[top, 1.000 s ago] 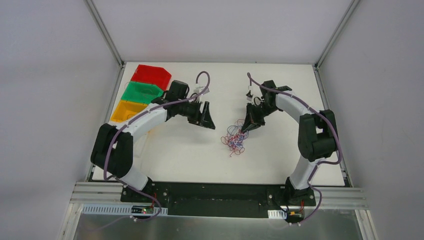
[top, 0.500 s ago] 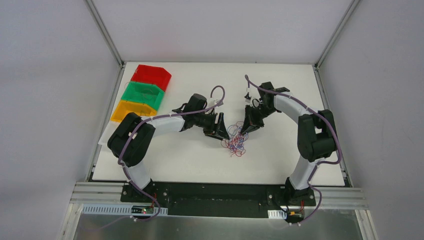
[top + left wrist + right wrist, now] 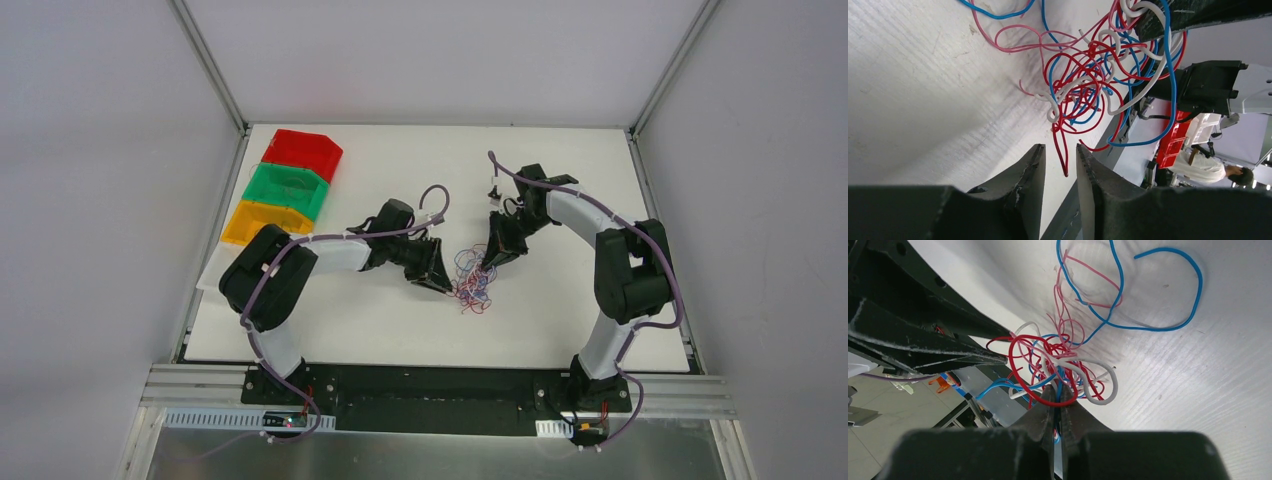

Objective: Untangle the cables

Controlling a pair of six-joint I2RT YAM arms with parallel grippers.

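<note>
Near the worktop (image 3: 560, 330) centre the cables (image 3: 472, 283) lie tangled, too knotted to trace. At their 1 o'clock the right end effector (image 3: 1058, 396) pinches several strands, partly hiding them. At 9 o'clock the left end effector (image 3: 1060, 160) stands narrowly parted, gripping nothing. Three bins (image 3: 285, 185) sit at 10 o'clock.

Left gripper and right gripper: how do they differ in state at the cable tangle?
The left gripper has a clear gap between its fingers and clamps nothing; the right gripper is shut on strands of the cables. A red loop end only hangs by the left gripper's gap; red and blue wires pass between the right gripper's fingers. Both sit at the tangle.
</note>
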